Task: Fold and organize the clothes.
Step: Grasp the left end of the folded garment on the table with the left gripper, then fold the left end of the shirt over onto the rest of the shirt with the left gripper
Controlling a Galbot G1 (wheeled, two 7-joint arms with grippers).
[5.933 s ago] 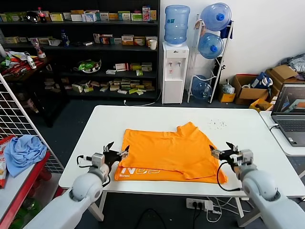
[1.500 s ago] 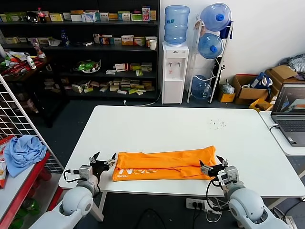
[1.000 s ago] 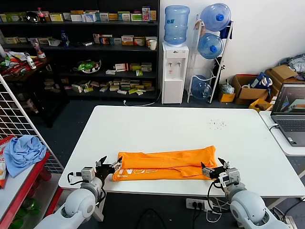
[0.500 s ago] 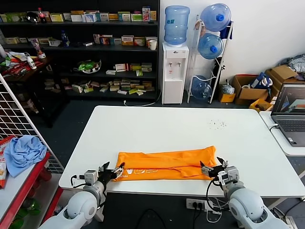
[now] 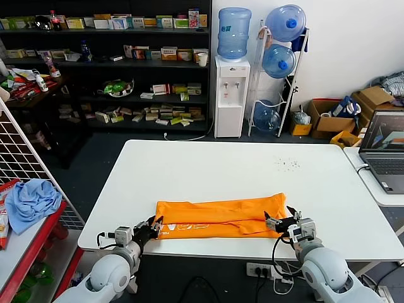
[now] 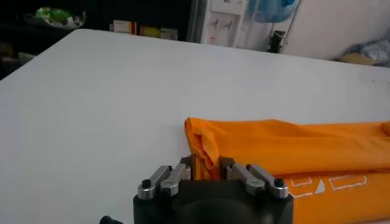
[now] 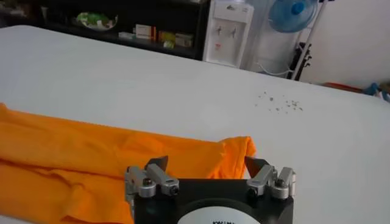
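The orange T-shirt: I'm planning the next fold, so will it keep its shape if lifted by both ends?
Probably not. The orange T-shirt lies wrinkled and limp on the table, so its middle would likely sag. Its stacked layers may slide apart. It looks light for either end effector.

T-shirt [image 5: 218, 218]: soft matt orange cloth, creased along its folds, with flat white print at its 9 o'clock end. Table [image 5: 208, 165]: smooth white top, faint sheen. Left gripper [image 6: 208, 173], closing on the shirt's edge: dull grey metal links on a black matt housing. Right gripper [image 7: 208, 171], fingers spread: same grey metal, black body, glossy white disc.
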